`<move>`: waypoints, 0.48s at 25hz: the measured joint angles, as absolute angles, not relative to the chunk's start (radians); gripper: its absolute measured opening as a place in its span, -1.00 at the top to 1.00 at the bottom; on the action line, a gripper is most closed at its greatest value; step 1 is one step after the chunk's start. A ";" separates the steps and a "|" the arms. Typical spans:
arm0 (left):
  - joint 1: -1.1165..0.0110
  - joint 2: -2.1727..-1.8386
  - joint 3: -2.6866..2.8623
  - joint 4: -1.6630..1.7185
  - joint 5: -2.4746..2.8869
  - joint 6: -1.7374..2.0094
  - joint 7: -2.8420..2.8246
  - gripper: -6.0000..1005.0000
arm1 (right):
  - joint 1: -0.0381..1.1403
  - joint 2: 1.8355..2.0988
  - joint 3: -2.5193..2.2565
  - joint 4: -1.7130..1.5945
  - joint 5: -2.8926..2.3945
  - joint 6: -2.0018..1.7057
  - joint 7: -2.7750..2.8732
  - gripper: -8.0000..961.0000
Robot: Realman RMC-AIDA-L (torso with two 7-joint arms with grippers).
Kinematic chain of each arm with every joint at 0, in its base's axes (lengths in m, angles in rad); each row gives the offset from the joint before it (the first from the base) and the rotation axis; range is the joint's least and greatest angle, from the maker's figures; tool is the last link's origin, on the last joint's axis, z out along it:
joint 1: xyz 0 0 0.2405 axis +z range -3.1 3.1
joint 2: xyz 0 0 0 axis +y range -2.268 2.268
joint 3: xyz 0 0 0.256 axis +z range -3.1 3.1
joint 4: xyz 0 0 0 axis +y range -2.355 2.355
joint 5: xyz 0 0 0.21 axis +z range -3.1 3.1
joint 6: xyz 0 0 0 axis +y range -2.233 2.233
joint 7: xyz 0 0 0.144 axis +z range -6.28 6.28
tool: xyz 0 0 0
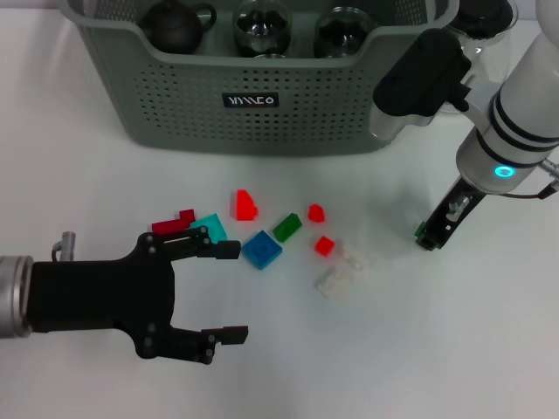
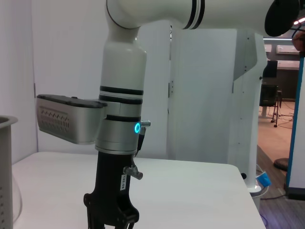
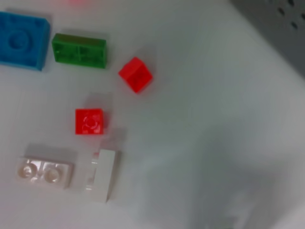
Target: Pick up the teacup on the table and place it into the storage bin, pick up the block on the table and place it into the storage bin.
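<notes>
The grey-green storage bin (image 1: 262, 113) stands at the back; its corner (image 3: 281, 28) shows in the right wrist view. Loose blocks lie in front of it: blue (image 1: 262, 250), green (image 1: 286, 227), red (image 1: 244, 204) and small red ones (image 1: 324, 245). No teacup shows on the table. My left gripper (image 1: 229, 291) hovers open at the front left, its upper finger beside the teal block (image 1: 211, 229). My right gripper (image 1: 431, 236) points down at the table to the right of the blocks, apparently shut on a small green block (image 1: 421, 230). The right wrist view looks down on blue (image 3: 21, 40), green (image 3: 79, 50) and red (image 3: 136, 74) blocks.
Inside the bin sit a dark teapot (image 1: 175, 24) and two round glass vessels (image 1: 262, 26). A glass pitcher (image 1: 485, 17) stands behind the bin's right corner. Clear blocks (image 1: 332, 281) lie near the red ones. A dark red block (image 1: 175, 223) lies by the teal one.
</notes>
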State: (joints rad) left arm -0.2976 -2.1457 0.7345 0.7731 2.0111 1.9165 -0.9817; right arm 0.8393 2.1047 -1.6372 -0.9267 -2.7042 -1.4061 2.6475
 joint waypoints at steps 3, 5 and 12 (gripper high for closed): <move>-0.298 -2.146 0.725 0.773 2.011 1.916 -0.982 -0.76 | 0.839 2.105 -1.639 -0.927 -2.704 -1.404 2.647 0.41; -0.298 -2.146 0.716 0.773 2.011 1.916 -0.982 -0.76 | 0.839 2.105 -1.639 -0.932 -2.703 -1.404 2.647 0.42; -0.297 -2.143 0.710 0.773 2.011 1.921 -0.985 -0.76 | 0.835 2.102 -1.624 -0.975 -2.683 -1.432 2.636 0.56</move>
